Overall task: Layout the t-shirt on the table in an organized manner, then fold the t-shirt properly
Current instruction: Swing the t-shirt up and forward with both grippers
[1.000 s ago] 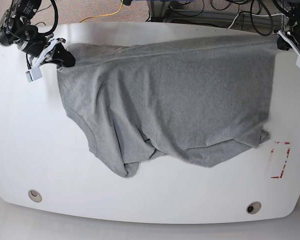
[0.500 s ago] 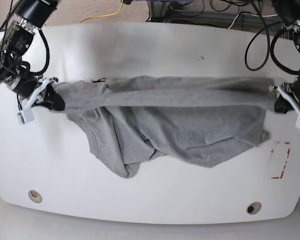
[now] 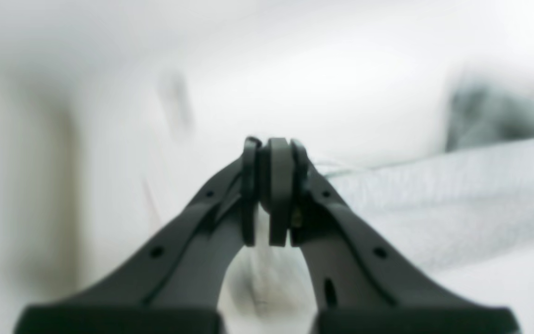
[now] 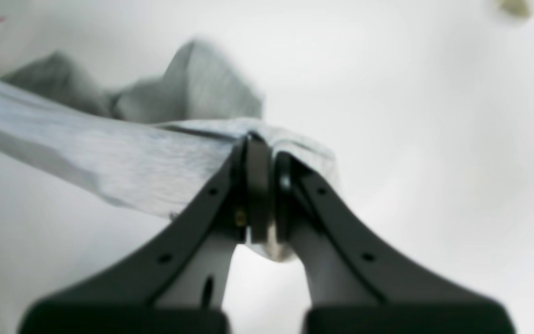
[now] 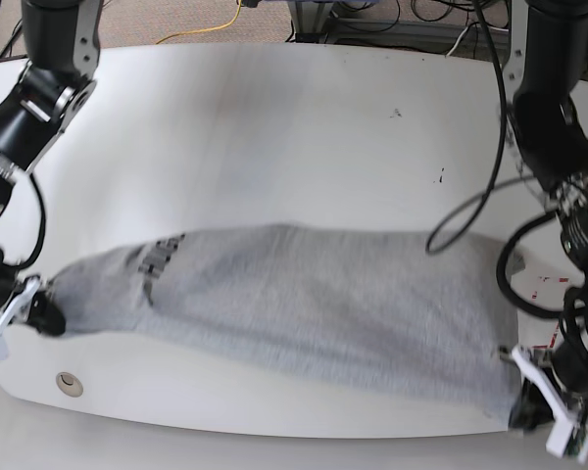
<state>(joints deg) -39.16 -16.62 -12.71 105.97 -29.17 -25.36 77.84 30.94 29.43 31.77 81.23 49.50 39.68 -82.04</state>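
1. The t-shirt [image 5: 314, 308] is held up, stretched between the grippers over the near part of the table [image 5: 274, 127], running from the near left edge to the near right corner in the base view.
2. The right gripper [image 5: 39, 311] is clamped tight on the shirt's end at the base view's left; its wrist view shows grey cloth pinched between the closed jaws.
3. The left gripper [image 5: 534, 401] is pressed closed at the shirt's other end, by the table's near edge; fabric [image 3: 434, 199] runs off beside its tips.
4. A dark print [image 5: 157, 264] shows on the cloth near the right gripper.
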